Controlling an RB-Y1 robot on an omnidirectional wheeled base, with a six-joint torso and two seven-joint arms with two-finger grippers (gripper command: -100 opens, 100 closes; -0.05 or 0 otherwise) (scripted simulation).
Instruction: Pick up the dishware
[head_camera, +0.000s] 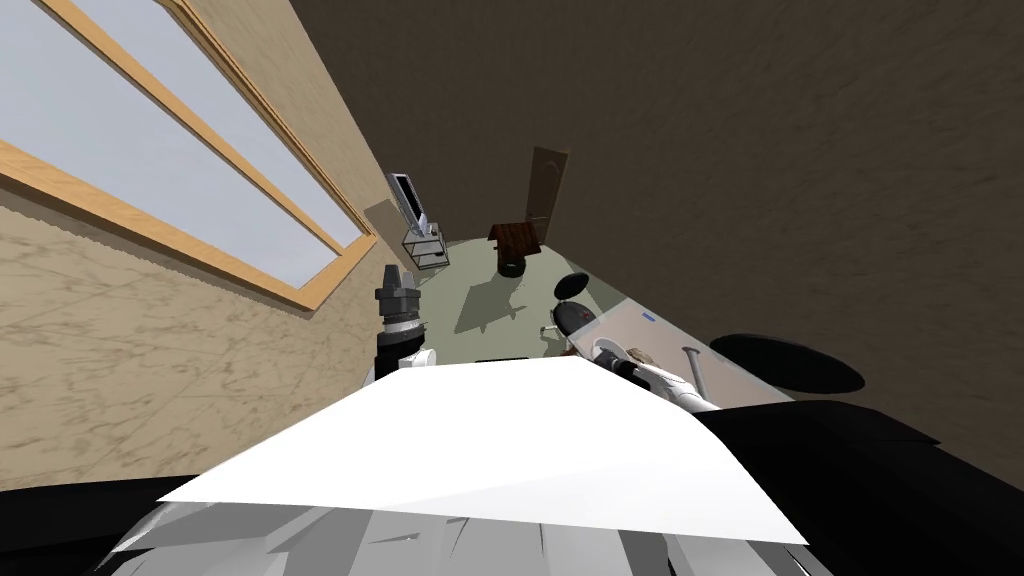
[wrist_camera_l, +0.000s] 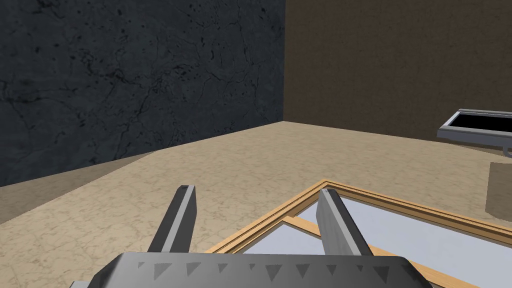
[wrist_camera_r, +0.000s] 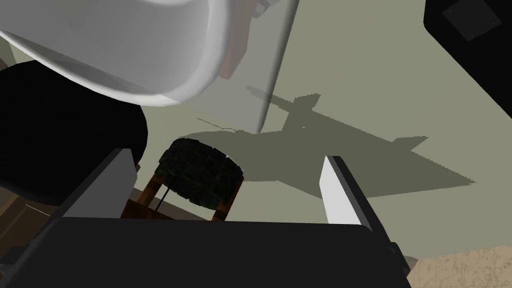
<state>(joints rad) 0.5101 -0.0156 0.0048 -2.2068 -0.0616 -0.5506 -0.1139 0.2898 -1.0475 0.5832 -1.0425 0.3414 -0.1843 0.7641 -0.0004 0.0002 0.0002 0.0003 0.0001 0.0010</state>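
Right pincer (wrist_camera_r: 228, 156): released, blades wide, nothing between them. Past it, lower left of the wrist frame, a dark-cushioned stool (wrist_camera_r: 200, 172) stands on the olive floor (wrist_camera_r: 375, 75).
Left pincer (wrist_camera_l: 257, 189): released, raised left of centre in the head frame.
Dishware (head_camera: 640, 356): the white dish on the worktop (head_camera: 650, 322), right of centre.
Risk: your blades point past the worktop, so you may close on air or knock the item off its edge.
Writing: none legible.

A small well with a wooden roof (wrist_camera_r: 200, 175) stands on the grey-green floor (wrist_camera_r: 375, 75).
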